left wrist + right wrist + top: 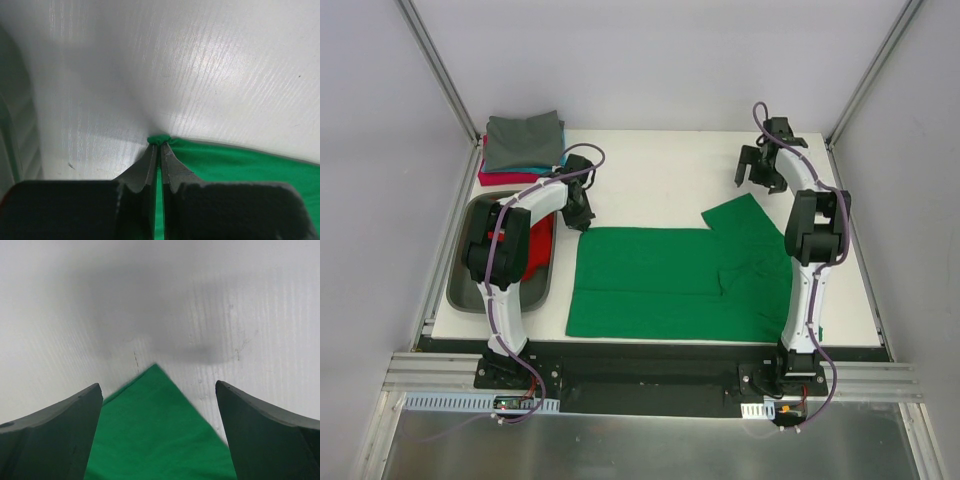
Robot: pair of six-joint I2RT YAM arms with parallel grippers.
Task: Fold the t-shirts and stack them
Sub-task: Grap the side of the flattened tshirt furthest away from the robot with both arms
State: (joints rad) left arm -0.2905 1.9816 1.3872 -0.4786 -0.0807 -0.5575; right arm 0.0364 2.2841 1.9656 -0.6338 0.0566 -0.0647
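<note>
While the bright green t-shirt (660, 285) is spread flat across the middle of the white table (650, 160), its far left corner is pinched by the left gripper (161, 142). In the left wrist view the jaws are seen pressed almost together, with a small bunch of green cloth caught at the tips, low against the table surface. One sleeve (742, 215) of the same garment is turned outward at the far right, ending in a point. The right gripper (157, 386) is held over that point with its fingers (60, 435) spread wide and nothing gripped; the green tip is seen between them in the right wrist view, and whether the cloth is touched cannot be told. At the far left corner of the table a stack of folded shirts is set: a grey t-shirt (525, 138) on top, a teal t-shirt (520, 166) beneath it, and a pink-magenta t-shirt (498, 179) at the bottom. Just in front of the stack, a red t-shirt (541, 245) is lying crumpled in the grey metal tray (468, 292), partly hidden by the left arm.
</note>
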